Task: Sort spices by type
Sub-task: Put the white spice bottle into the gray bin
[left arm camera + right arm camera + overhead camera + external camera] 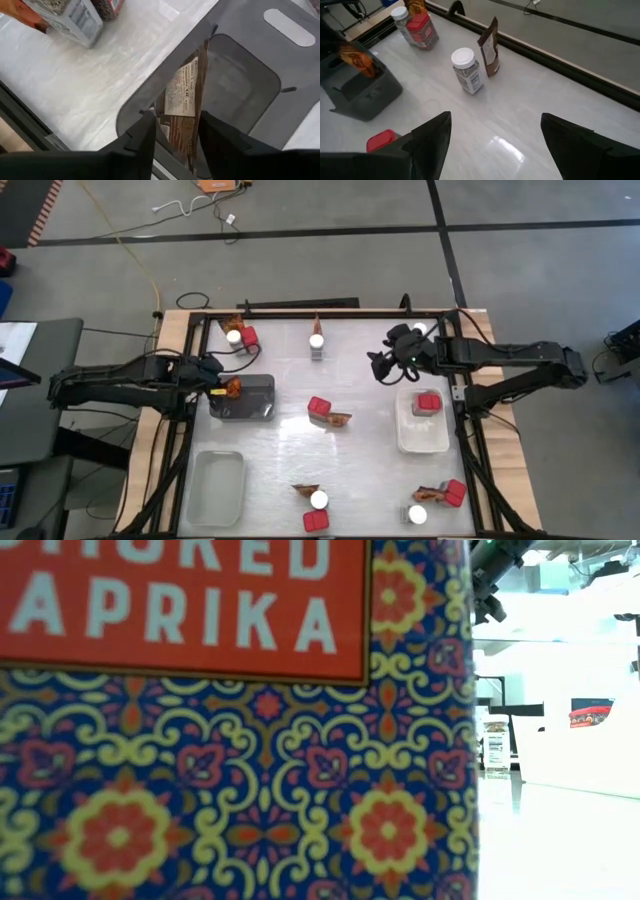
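Grey plastic marks the tray (243,398) at the table's left side in the high view, where the left gripper (222,388) hangs over its near-left corner with an orange-brown packet (233,388) at its tips; the right gripper (384,368) hovers above bare tabletop at upper right, jaws spread wide and empty, just beside a white tray (422,435) holding one red box (428,401); a clear tray (217,486) sits at lower left; other spices lie in mixed clusters, among them a white-lidded jar (316,340) at top centre and a red box with a packet (329,413) at mid-table; in the low view a patterned paprika box (235,720) fills nearly everything, with a small jar (495,745) standing beyond it; in the left wrist view the two dark fingers (142,142) flank the packet (182,107), which stands upright in the grey tray (240,87); whether they still pinch it cannot be told; in the right wrist view the wide-open fingers (427,135) frame a jar (466,70) beside an upright packet (491,47), with the grey tray (360,92) farther off.
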Tool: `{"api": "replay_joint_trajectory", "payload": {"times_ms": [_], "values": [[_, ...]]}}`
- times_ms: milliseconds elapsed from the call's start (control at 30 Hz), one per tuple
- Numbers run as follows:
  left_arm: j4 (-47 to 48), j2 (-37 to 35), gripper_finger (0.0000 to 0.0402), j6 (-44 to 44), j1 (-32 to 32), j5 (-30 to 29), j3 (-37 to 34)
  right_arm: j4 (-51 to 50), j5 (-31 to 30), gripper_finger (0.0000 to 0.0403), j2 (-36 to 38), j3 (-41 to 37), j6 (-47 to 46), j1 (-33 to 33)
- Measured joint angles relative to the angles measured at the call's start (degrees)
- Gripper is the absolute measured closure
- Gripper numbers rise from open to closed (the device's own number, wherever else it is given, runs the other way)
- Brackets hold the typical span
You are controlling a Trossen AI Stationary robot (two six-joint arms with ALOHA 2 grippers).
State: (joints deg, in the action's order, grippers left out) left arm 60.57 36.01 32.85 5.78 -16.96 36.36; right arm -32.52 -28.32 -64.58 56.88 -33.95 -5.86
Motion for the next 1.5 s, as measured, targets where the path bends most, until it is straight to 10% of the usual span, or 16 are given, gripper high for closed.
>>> {"api": "replay_joint_trajectory", "payload": {"times_ms": [1000, 1500], "values": [[-0.45, 0.0, 0.026, -5.53, -0.02, 0.17, 8.87, 20.27, 11.25, 0.007, -8.94, 0.78, 18.0, -2.22], [-0.54, -0.01, 0.026, -6.94, 0.0, -1.34, 8.87, -3.4, 26.31, 0.007, -34.51, 34.6, 39.48, -14.11]]}}
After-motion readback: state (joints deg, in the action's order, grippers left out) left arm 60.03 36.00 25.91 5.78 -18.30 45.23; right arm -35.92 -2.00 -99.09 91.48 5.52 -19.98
